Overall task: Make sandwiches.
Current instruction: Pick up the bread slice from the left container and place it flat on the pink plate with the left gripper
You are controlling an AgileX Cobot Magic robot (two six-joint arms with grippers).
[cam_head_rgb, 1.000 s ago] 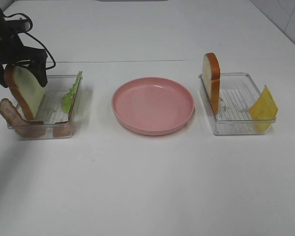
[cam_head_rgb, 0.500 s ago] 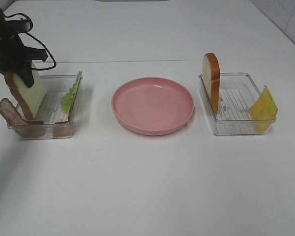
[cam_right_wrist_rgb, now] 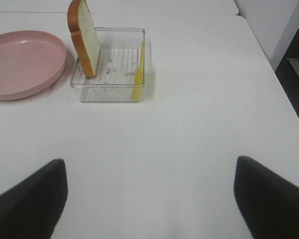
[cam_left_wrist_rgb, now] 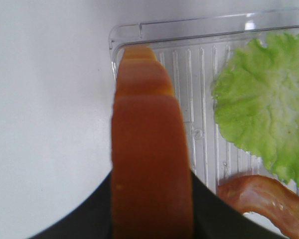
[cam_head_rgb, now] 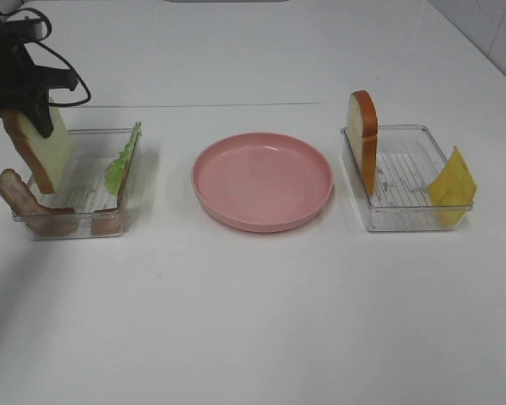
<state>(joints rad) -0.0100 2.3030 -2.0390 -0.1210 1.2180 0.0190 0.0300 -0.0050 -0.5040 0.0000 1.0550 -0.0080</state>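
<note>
Bread slice (cam_head_rgb: 49, 150), clamped by the left pincer (cam_head_rgb: 29, 114), should be lifted clear of the tray (cam_head_rgb: 78, 224), then laid flat on the plate (cam_head_rgb: 261, 181).

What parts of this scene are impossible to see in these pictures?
Left gripper: tips covered by the bread slice, left wrist view.
Right gripper: right wrist view, mostly cut off by the edge.
Bacon: left wrist view, cut off by the edge.
Cheese: right wrist view, edge-on, face unseen.
</note>
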